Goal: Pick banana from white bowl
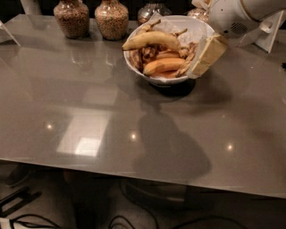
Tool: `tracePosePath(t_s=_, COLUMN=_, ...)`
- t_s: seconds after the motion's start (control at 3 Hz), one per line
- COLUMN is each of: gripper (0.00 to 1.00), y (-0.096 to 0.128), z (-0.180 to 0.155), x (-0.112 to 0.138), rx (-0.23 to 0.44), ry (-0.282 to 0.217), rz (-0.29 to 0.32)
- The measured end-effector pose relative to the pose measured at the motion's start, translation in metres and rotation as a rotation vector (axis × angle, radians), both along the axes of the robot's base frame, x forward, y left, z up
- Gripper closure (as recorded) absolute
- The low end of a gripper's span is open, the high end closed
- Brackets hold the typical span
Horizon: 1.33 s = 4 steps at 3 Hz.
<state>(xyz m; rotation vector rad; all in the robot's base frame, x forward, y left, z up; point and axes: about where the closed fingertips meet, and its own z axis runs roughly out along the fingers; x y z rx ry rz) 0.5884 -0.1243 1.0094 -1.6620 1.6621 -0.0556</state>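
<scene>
The white bowl [196, 27] stands on its dark base at the back middle of the grey table. The banana [151, 40], long, curved and pale yellow, lies on top of the pile in it, its stem tip pointing right. Below it lie a shorter orange banana [163, 65] and dark brown-striped ones [187, 60]. My gripper [206, 56] reaches in from the upper right, its cream finger hanging at the bowl's right rim, right of the banana and apart from it.
Two glass jars of grain [71, 18] [111, 19] stand at the back left of the bowl, and more jars [152, 10] are behind it. A white stand [268, 32] is at the far right. The grey table [89, 112] stretches toward me.
</scene>
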Motion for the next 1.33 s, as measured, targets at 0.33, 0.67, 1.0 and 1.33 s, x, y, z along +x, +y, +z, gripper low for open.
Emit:
tracePosePath(t_s=0.33, gripper=0.0, y=0.012, z=-0.008, x=0.045, rx=0.026, ry=-0.017, rz=-0.005)
tracePosePath(t_s=0.67, gripper=0.0, y=0.026, z=-0.02, x=0.089, rx=0.068, ry=-0.012, rz=-0.009)
tracePosePath(t_s=1.0, gripper=0.19, y=0.038, z=-0.032, x=0.118, rx=0.104, ry=0.006, rz=-0.015)
tracePosePath(t_s=1.33, gripper=0.36, y=0.046, z=-0.044, x=0.134, rx=0.12, ry=0.029, rz=-0.019)
